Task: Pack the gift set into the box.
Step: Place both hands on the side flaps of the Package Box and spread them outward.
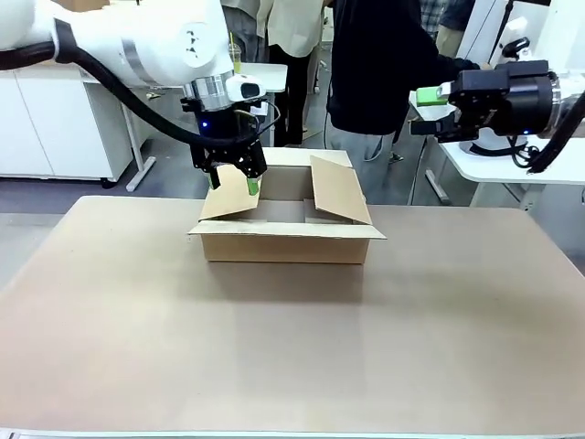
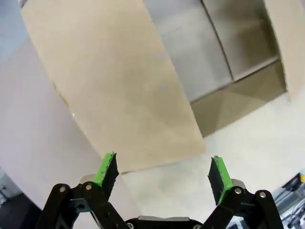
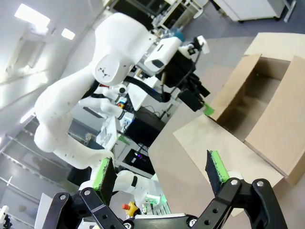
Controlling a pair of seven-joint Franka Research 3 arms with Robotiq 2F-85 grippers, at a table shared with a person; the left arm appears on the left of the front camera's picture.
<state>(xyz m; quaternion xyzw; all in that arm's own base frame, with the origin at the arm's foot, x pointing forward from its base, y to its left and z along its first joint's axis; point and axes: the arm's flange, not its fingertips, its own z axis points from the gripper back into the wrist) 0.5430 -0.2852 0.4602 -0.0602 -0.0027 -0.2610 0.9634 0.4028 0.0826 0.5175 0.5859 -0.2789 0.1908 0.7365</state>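
The box (image 1: 285, 245) sits open on the tan surface (image 1: 292, 357), in the middle of the front view and a little above centre. Its left flap (image 1: 228, 203) leans inward over the opening and its right flap (image 1: 340, 190) stands tilted up. The near flap seems to be folded outward, though the angle makes that hard to confirm.

The left pincer (image 1: 235, 181) hangs pointing down just over that left flap, at the upper left of the box. In the left wrist view this pincer (image 2: 164, 171) has its green pads (image 2: 106, 171) spread wide with nothing between them. The left flap (image 2: 119, 90) fills the middle of that picture, and the grey-brown floor panels of the box (image 2: 224, 52) lie at the upper right.

The right pincer (image 1: 430, 96) is held high at the upper right of the front view, well apart from the box, with its fingers pointing towards the picture's left. In its own wrist view the right pincer (image 3: 161, 169) is also spread open and holds nothing. The box (image 3: 259, 109) lies at the right edge there, and the white left arm (image 3: 114, 62) reaches down to it.

A person in a dark top (image 1: 384, 64) stands beyond the far edge of the surface
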